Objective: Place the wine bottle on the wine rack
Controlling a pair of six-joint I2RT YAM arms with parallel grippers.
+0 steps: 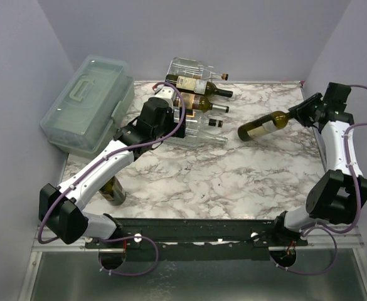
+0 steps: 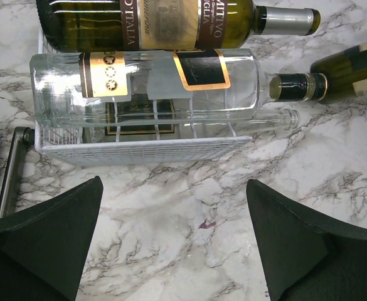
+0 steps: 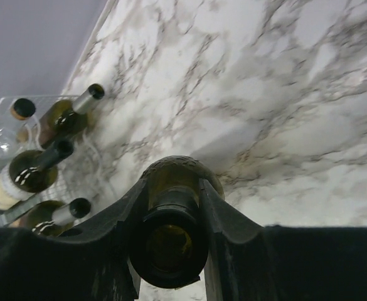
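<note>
The right claw (image 1: 293, 115) is clamped on the neck of the olive-green glass wine bottle with a pale label (image 1: 263, 127). The bottle lies nearly level over the white marble-patterned desk (image 1: 233, 175), its base pointing toward the slanted rack of clear plastic and white wire grid (image 1: 192, 116). It sits just to the right of the rack and apart from it. I cannot tell whether its base touches the desk. In the right wrist view the two dark fingers (image 3: 211, 207) press against either side of the neck.

The rack stands at the back of the desk and already carries several bottles lying on their sides, necks to the right. Among them are a clear glass bottle with a gold-edged label (image 2: 152, 78) on a low tier and a dark green bottle with a brown label (image 2: 170, 22) above it.

The left claw (image 2: 174, 219) hangs over the desk just in front of the rack's lower edge, its jaws wide apart and holding nothing.

A translucent pale-green lidded storage box (image 1: 89, 103) stands to the left of the rack. A dark bottle (image 1: 114, 189) stands under the left arm near the front edge.
</note>
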